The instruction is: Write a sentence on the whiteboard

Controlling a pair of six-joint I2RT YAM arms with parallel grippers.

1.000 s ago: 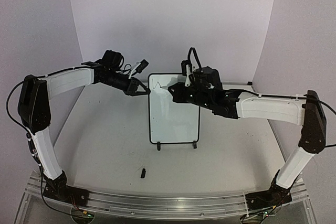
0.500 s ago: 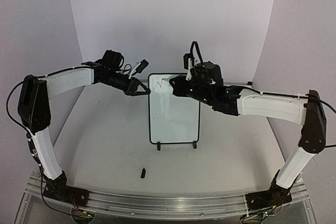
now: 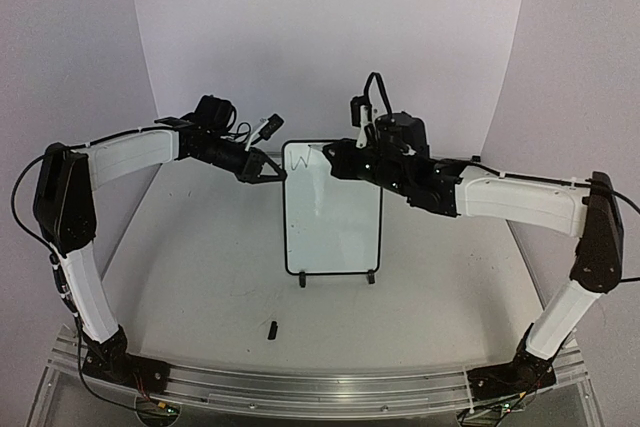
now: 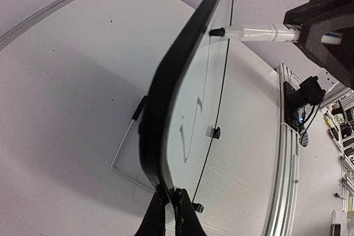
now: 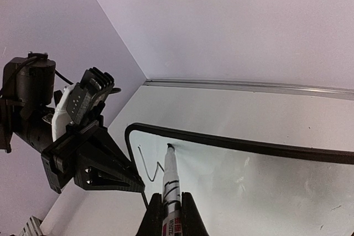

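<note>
Gleaming glossy rectangular whiteboard (image 3: 330,222) with rounded corners.

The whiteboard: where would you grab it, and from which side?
Pinch the whiteboard by its thin frame, upper left edge, coming from the left. It stands on small feet, so that edge is a narrow lip; the left gripper is shut there, leaving the face free for the marker.

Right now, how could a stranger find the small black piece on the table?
Start at the pale table. In front of the standing black-framed whiteboard, towards the near edge, lies a short black oblong piece. It alone lies loose, held by nothing.
</note>
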